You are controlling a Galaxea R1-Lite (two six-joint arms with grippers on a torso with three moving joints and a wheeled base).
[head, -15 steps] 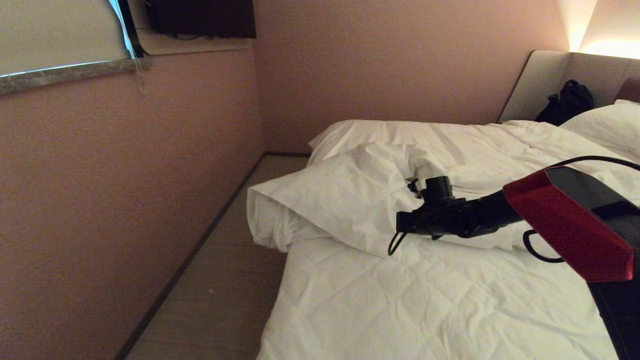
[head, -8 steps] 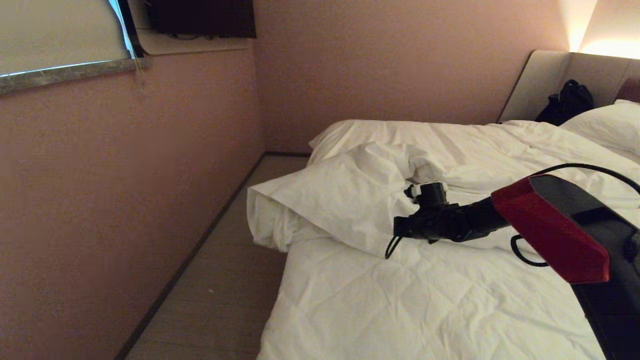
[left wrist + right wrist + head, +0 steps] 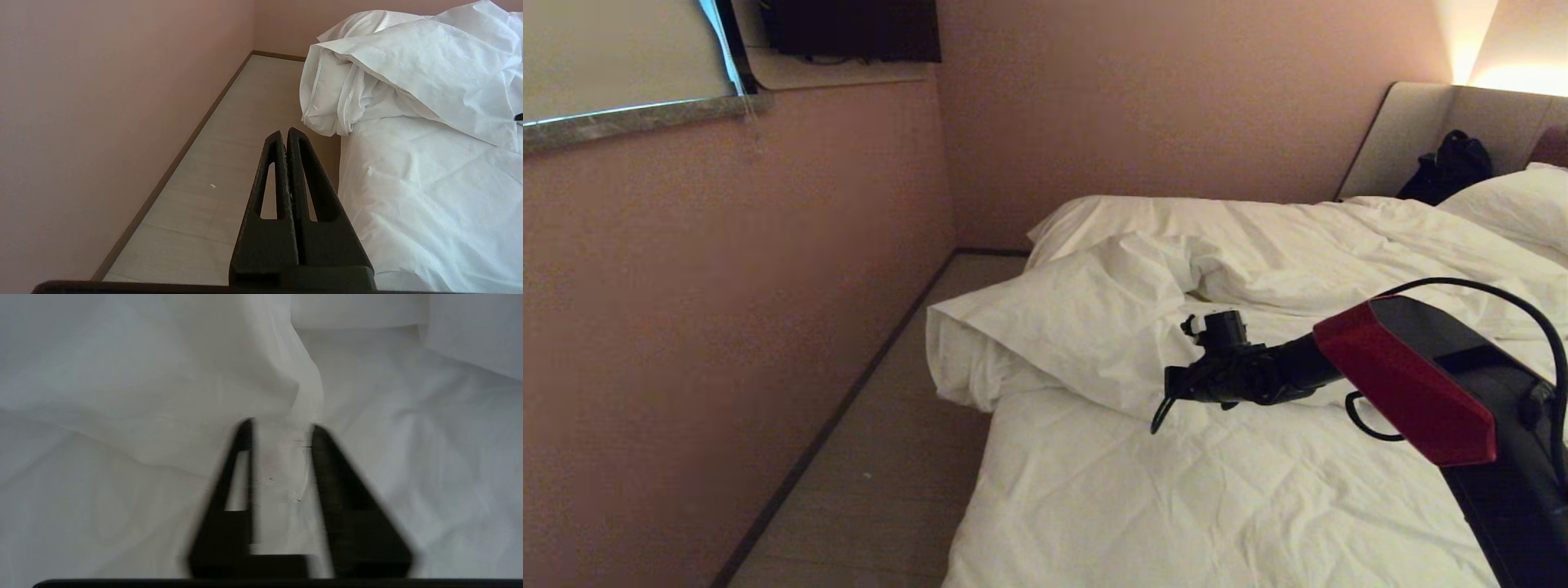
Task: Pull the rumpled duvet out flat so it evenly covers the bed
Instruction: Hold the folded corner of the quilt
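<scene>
Across the middle of the head view, our right gripper sits low against the duvet, lower than it stood a second ago, when it was lifted against the peaked fold just above. That peak has kept its shape, and our jaws, pinched together a moment before, now stand parted: in the right wrist view the two fingers are spread, with a ridge of white cloth rising just beyond their tips and nothing clamped between them. We judge that we are opening to grasp the duvet, so this pull has not begun and the bunched part is not yet flat. The duvet lies heaped across the centre of the picture, its folded corner hanging past the left edge of the bed, while the lower part of the frame shows flatter white cloth. Our right arm reaches in from the lower right of the frame, forearm nearly level, wrist tipped towards the heap. Our left gripper is out of the head view; its own camera shows its fingers pressed together over the floor beside the bed.
</scene>
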